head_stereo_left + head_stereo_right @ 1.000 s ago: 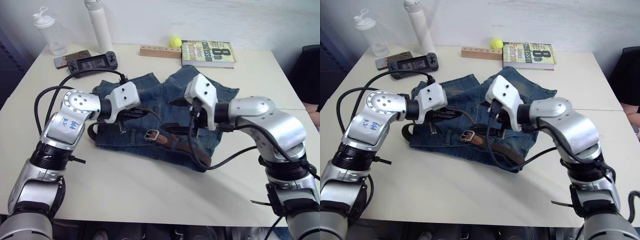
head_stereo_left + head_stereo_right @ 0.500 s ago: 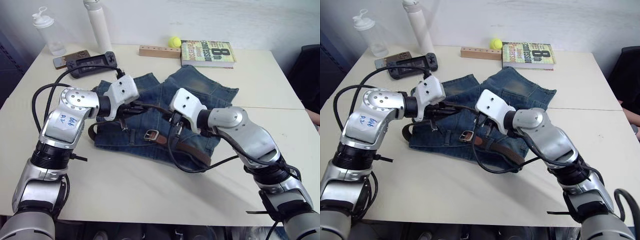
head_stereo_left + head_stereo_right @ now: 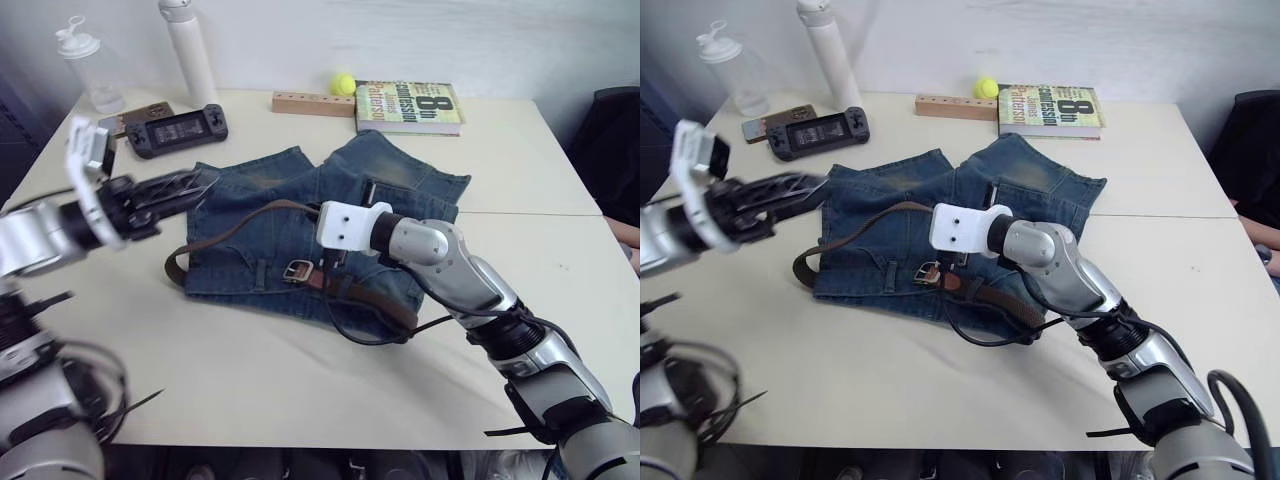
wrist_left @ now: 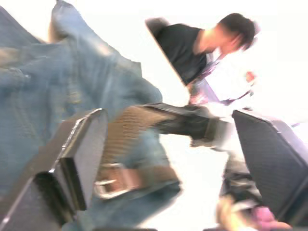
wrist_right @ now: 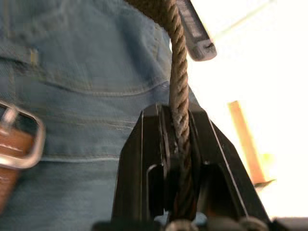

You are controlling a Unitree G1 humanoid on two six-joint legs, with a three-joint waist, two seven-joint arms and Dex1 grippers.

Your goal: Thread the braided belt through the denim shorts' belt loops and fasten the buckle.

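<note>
At frame centre the braided belt (image 3: 355,292) lay partly across the denim shorts (image 3: 300,210), buckle (image 3: 297,269) unfastened, pinched by the right gripper (image 5: 175,144); the left gripper (image 3: 175,190) hung wide, empty.

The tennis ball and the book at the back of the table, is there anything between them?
No. In the left eye view the tennis ball sits right beside the book, with only a sliver of bare table between them.

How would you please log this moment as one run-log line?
left end effector: open, off shorts | right end effector: shut on braided belt | buckle: unfastened on denim shorts
</note>
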